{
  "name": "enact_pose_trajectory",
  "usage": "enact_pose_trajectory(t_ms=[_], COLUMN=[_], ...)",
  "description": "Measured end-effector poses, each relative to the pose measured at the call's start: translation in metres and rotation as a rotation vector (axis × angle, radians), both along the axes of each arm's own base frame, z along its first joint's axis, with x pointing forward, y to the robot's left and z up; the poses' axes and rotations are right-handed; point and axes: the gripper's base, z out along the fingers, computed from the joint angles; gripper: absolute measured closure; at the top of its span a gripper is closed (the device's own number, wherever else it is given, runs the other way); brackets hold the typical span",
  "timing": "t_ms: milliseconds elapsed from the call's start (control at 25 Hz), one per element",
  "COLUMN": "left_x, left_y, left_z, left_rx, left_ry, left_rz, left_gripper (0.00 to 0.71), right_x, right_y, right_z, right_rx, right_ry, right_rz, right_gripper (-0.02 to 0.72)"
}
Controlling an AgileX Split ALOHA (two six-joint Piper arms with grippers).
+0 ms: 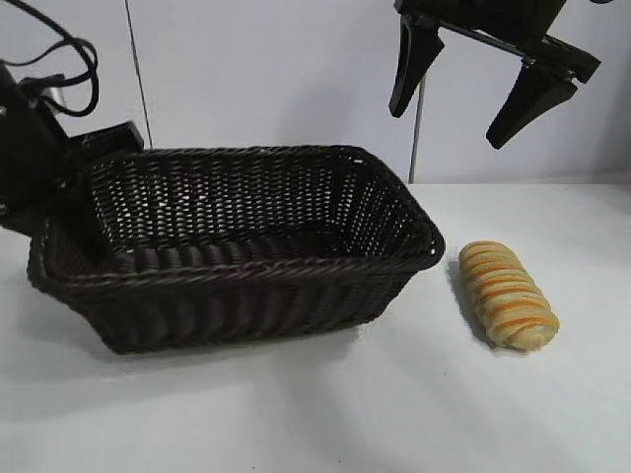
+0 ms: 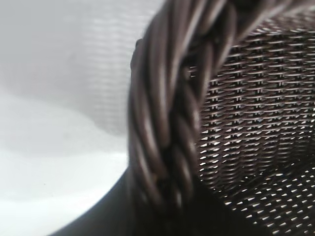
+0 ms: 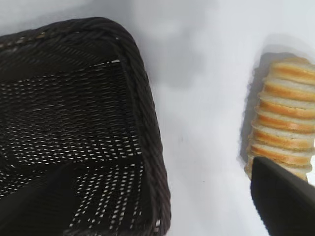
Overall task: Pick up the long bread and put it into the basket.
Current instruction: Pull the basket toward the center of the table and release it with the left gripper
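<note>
From outside the rig, the basket [image 1: 237, 246] sits tilted on the white counter [image 1: 394, 414], its left end raised where the left arm meets it. The long bread [image 1: 508, 294] lies on the counter just beside the basket's right end, not touching it. The right hand [image 1: 488, 89] hangs high above, jaws spread wide, holding nothing.

The left wrist camera alone shows the braided rim [image 2: 167, 123] up close; that hand, narrowly closed, appears clamped there.

The right wrist camera looks down on basket corner [image 3: 147, 128] and bread [image 3: 285, 128], one finger [image 3: 283, 201] overlapping the loaf's end.
</note>
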Motion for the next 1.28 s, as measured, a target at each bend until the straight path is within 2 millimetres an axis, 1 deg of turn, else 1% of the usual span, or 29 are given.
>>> enact_pose_trajectory(t_ms=[40, 160, 280, 480, 640, 840, 1000, 1040, 1080, 1160, 1240, 1280], left_x=[0.004, 0.017, 0.031, 0.047, 0.051, 0.053, 0.054, 0.054, 0.054, 0.054, 0.054, 0.054], left_y=[-0.001, -0.005, -0.008, -0.012, -0.012, -0.013, -0.014, -0.014, -0.014, -0.014, -0.015, -0.015], left_z=[0.001, -0.008, -0.024, -0.041, -0.059, -0.075, -0.078, -0.078, -0.078, -0.078, -0.078, -0.078], left_rx=[0.0, 0.008, 0.016, 0.019, 0.028, 0.031, 0.027, 0.025, 0.023, 0.02, 0.018, 0.017], left_ry=[-0.001, 0.045, 0.079, 0.096, 0.13, 0.153, 0.153, 0.153, 0.153, 0.153, 0.154, 0.155], left_rz=[-0.013, -0.055, -0.069, -0.07, -0.07, -0.077, -0.081, -0.08, -0.079, -0.077, -0.076, -0.076], left_gripper=[0.611, 0.611, 0.611, 0.611, 0.611, 0.611, 0.602, 0.574, 0.524, 0.387, 0.231, 0.185], right_x=[0.0, 0.0, 0.0, 0.0, 0.0, 0.0, 0.0, 0.0, 0.0, 0.0, 0.0, 0.0], right_y=[0.0, 0.0, 0.0, 0.0, 0.0, 0.0, 0.0, 0.0, 0.0, 0.0, 0.0, 0.0], right_z=[0.0, 0.0, 0.0, 0.0, 0.0, 0.0, 0.0, 0.0, 0.0, 0.0, 0.0, 0.0], right_rx=[0.0, 0.0, -0.002, -0.002, -0.003, -0.003, -0.003, -0.003, -0.003, -0.003, -0.003, -0.003], right_ry=[0.0, -0.001, -0.001, -0.002, -0.003, -0.003, -0.003, -0.003, -0.003, -0.004, -0.004, -0.004], right_rz=[0.001, 0.002, 0.006, 0.009, 0.011, 0.01, 0.01, 0.01, 0.01, 0.012, 0.012, 0.012], right_gripper=[0.018, 0.018, 0.018, 0.018, 0.018, 0.018, 0.018, 0.018, 0.018, 0.018, 0.018, 0.018])
